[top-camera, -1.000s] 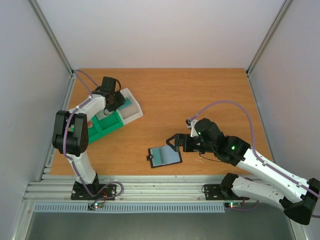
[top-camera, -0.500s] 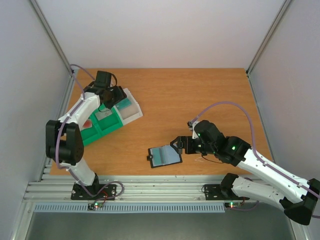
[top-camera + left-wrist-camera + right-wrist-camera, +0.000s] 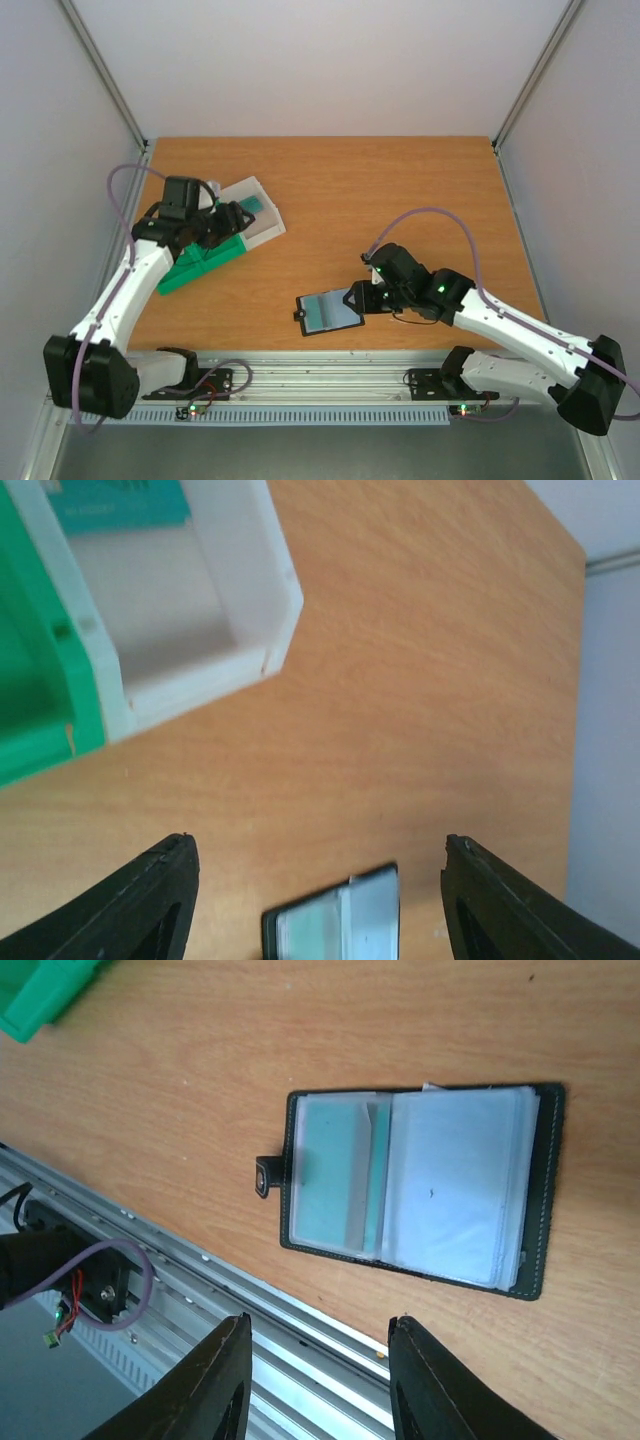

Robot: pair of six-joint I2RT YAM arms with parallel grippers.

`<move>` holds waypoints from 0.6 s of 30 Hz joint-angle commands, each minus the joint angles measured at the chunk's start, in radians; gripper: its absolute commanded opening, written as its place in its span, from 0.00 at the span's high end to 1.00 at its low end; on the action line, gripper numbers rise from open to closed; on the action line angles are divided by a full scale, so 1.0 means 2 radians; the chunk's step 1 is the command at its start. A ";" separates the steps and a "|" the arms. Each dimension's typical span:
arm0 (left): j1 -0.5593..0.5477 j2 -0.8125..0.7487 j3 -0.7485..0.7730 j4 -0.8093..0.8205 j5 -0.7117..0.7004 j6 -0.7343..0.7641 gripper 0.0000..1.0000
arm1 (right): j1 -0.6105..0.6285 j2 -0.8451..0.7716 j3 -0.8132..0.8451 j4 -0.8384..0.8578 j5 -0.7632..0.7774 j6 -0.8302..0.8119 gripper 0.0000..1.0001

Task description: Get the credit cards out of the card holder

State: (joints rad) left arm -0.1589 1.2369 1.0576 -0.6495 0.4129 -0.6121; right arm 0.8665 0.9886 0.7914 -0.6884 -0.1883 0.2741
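The black card holder (image 3: 330, 312) lies open near the table's front edge, its tab pointing left. A teal credit card (image 3: 330, 1170) sits in its left sleeve, and the right side shows greyish-blue sleeves (image 3: 455, 1185). My right gripper (image 3: 358, 298) hovers at the holder's right edge, open with nothing between its fingers (image 3: 215, 1380). My left gripper (image 3: 222, 218) hangs open and empty beside the sorting tray. The left wrist view has the holder (image 3: 335, 925) far off between the fingers (image 3: 150, 900). Another teal card (image 3: 250, 207) lies in the tray's white compartment (image 3: 200, 600).
The green-and-white sorting tray (image 3: 215, 245) stands at the back left, with the left arm over its near end. An aluminium rail (image 3: 200, 1290) runs along the table's front edge, just in front of the holder. White walls close the sides and back.
My left gripper has opened and risen higher. My right gripper has come down at the holder's right edge, its jaws narrower than before.
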 commanded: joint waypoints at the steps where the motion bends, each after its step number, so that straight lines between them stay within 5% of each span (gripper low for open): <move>1: -0.018 -0.057 -0.043 -0.032 0.037 0.008 0.33 | 0.000 0.029 -0.016 0.047 -0.029 0.014 0.62; 9: -0.107 -0.116 -0.116 -0.037 0.036 -0.023 0.33 | 0.002 0.096 -0.051 0.107 -0.025 0.025 0.63; 18: -0.131 -0.169 -0.188 -0.011 0.043 -0.064 0.33 | 0.009 0.188 -0.041 0.160 -0.034 0.037 0.69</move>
State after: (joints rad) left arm -0.4141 0.9535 0.7235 -0.7242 0.4763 -0.6926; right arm 0.8749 1.3094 0.6952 -0.4328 -0.2554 0.3264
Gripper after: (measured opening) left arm 0.666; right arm 0.334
